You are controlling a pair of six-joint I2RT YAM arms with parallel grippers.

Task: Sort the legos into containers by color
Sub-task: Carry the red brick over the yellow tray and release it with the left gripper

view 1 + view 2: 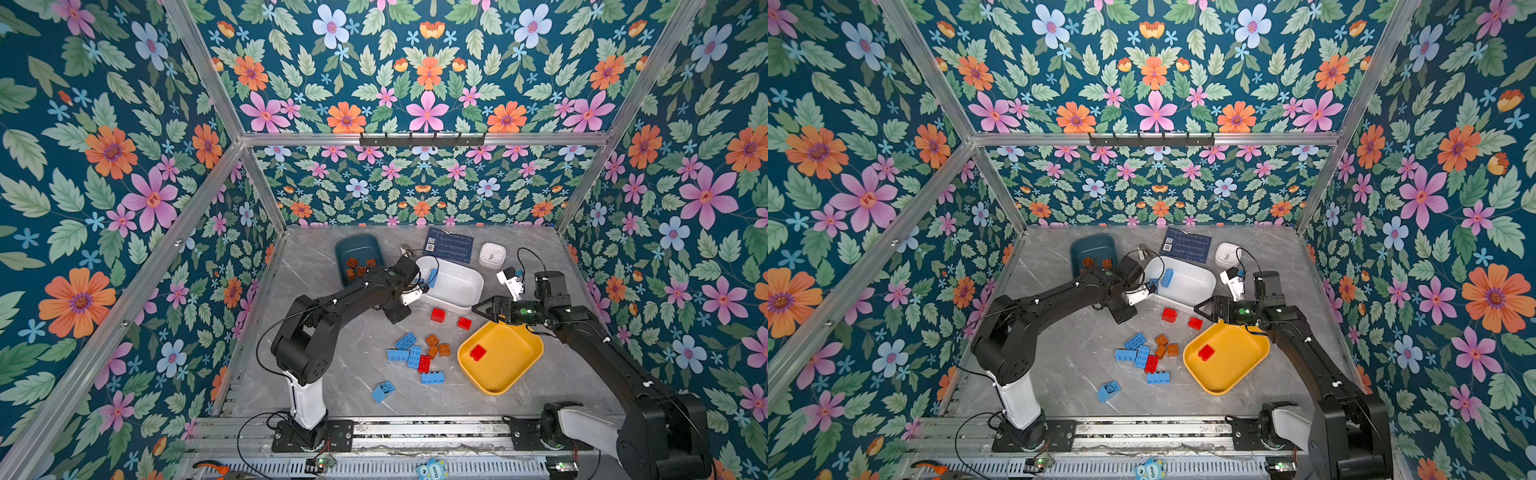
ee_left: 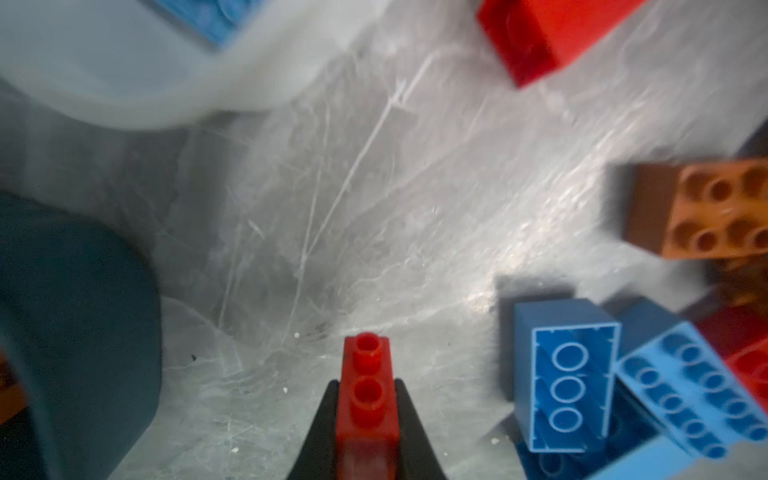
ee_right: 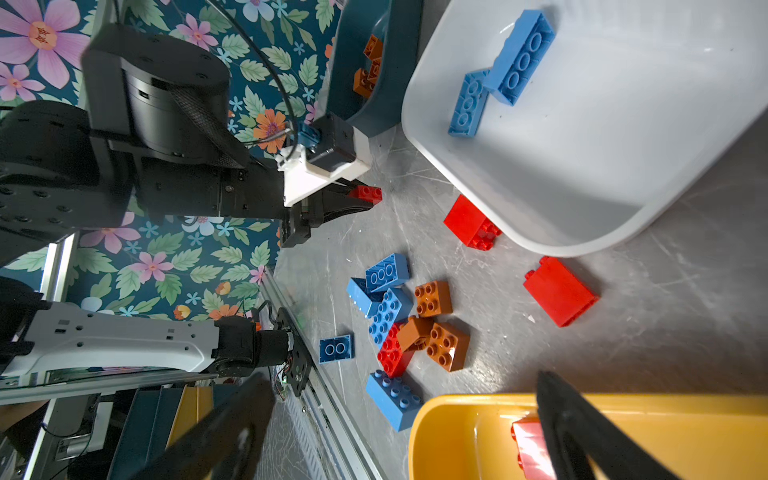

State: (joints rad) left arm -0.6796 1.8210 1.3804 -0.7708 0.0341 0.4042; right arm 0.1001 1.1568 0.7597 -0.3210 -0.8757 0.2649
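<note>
The left gripper pinches a small red brick. Next, it likely must carry it across to the yellow tub.

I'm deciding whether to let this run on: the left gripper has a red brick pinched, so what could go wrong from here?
1. The left gripper holds the small red brick with much of it jutting past the fingertips; it could twist or slip on the way.
2. The right gripper hangs open by the yellow tub's rim, so the arms may clash there.
</note>
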